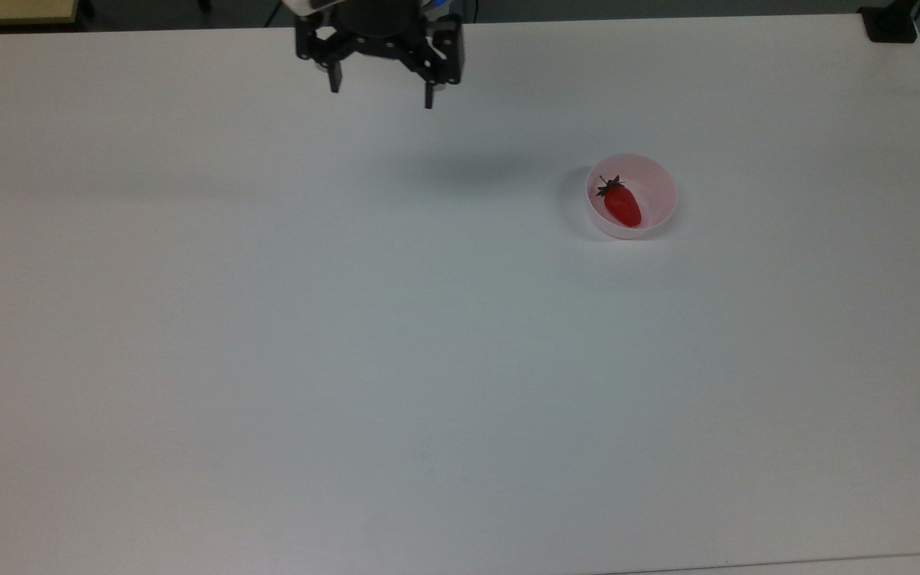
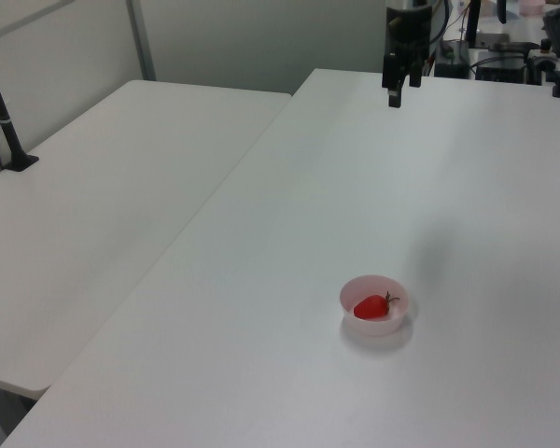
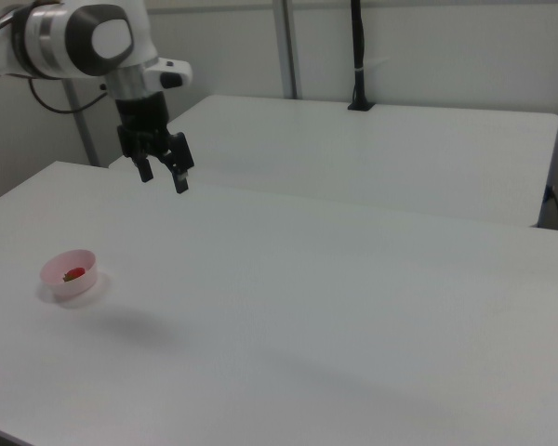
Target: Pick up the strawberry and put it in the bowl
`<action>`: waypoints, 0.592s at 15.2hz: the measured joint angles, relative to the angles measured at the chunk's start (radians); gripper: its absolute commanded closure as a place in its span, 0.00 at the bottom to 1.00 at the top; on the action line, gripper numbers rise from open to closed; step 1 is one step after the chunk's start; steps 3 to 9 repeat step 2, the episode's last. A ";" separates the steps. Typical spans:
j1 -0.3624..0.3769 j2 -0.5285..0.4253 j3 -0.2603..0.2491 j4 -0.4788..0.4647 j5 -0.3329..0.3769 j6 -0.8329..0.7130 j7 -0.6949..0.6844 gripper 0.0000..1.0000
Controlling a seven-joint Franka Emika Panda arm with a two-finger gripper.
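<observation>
Strawberry lies inside the pink bowl, its green cap toward the top view's upper left, and the bowl stands on the white table nearer the top view's right edge, with bare surface all around it. The end effector hangs released, fingers spread and holding nothing, above the table's far edge in the top view, well apart from the bowl.

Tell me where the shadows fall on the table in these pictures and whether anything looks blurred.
Top view: a soft grey shadow lies on the table between the gripper and the bowl; nothing is smeared. Left view: a faint shadow stands above the bowl, and the strawberry reads crisp. Right view: a diffuse shadow lies to the right of the bowl.
</observation>
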 measured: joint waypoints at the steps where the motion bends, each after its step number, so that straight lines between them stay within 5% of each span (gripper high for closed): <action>1: -0.001 -0.002 -0.016 0.000 0.006 -0.012 -0.003 0.00; 9: -0.002 -0.005 -0.023 0.000 0.010 -0.019 -0.006 0.00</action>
